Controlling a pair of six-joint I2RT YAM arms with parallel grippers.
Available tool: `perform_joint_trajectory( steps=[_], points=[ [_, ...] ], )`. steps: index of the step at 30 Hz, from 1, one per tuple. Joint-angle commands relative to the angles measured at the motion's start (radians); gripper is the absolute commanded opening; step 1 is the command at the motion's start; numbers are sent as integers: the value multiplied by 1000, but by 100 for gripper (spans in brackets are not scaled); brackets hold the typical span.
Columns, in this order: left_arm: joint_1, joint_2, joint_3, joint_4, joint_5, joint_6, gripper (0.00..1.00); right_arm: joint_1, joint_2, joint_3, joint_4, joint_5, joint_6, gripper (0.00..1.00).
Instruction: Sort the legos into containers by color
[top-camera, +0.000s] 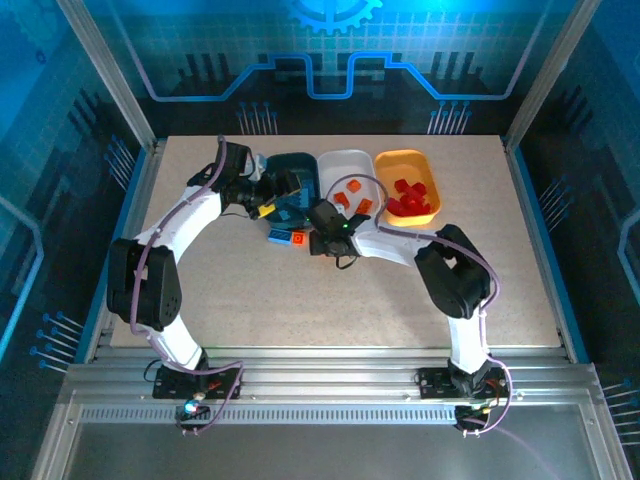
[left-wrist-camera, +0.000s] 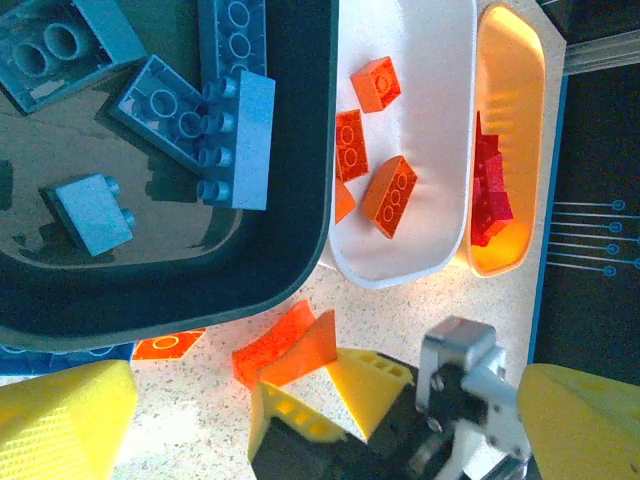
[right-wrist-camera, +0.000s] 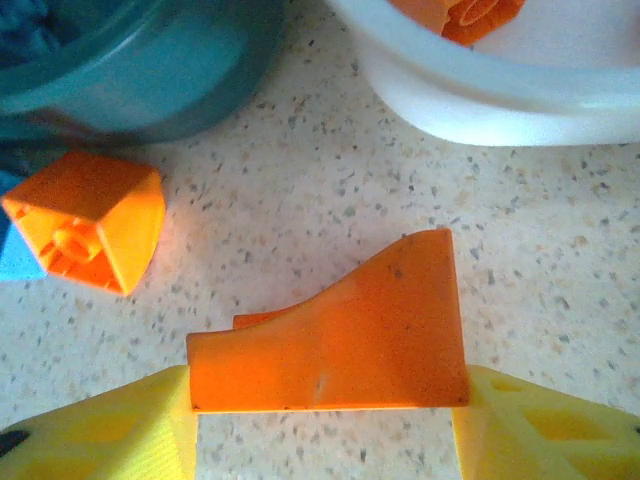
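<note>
The right gripper (right-wrist-camera: 325, 405) is closed on an orange sloped brick (right-wrist-camera: 340, 340), which is clamped between its two yellow latticed fingers (right-wrist-camera: 540, 430). The brick is made of smooth plastic with one concave flank. Its long axis is set across the finger gap, with the tall end toward the right of the right wrist view and the thin end toward the left. Whether it touches the speckled table (right-wrist-camera: 330, 180) cannot be told.

The brick is held near the rounded rims of the dark teal tub (right-wrist-camera: 150, 70) and the white tub (right-wrist-camera: 520, 95), apart from both. A strip of bare table is available between them.

An orange square brick (right-wrist-camera: 85, 230) is lying beside the teal tub, with its hollow underside exposed.

The left gripper (top-camera: 270, 207) is spread wide with nothing gripped, at the near rim of the teal tub.

Light blue bricks (left-wrist-camera: 235, 140) are contained in the teal tub, orange bricks (left-wrist-camera: 390, 195) in the white tub, and red bricks (left-wrist-camera: 490, 190) in the yellow-orange tub (left-wrist-camera: 510, 60). Wide bare table is available toward the arm bases.
</note>
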Motion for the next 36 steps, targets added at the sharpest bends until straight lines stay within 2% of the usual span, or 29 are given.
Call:
perform_joint_trajectory(
  steps=[1,6,11,19,23,31,33,36],
  points=[
    [-1,-15,-10,14,36,-23,99,25,-82,-17,-7,48,-28,62],
    [-2,-11,-11,14,38,-24,99,20,-132,-10,-22,77,-55,62],
    [-3,-11,-10,14,39,-26,99,-67,-140,46,-31,81,-106,62],
    [-30,2,-8,2,34,-16,99,-246,51,276,-113,-13,-180,64],
    [-31,4,-5,1,35,-16,99,-268,109,376,-154,-22,-223,72],
    [-31,9,2,-3,34,-12,99,-232,-3,366,-135,21,-271,82],
    [-30,6,6,-11,27,-5,99,-195,-47,329,-126,33,-248,82],
    [-25,3,12,-21,13,3,99,-87,-80,248,-108,68,-146,83]
  ],
)
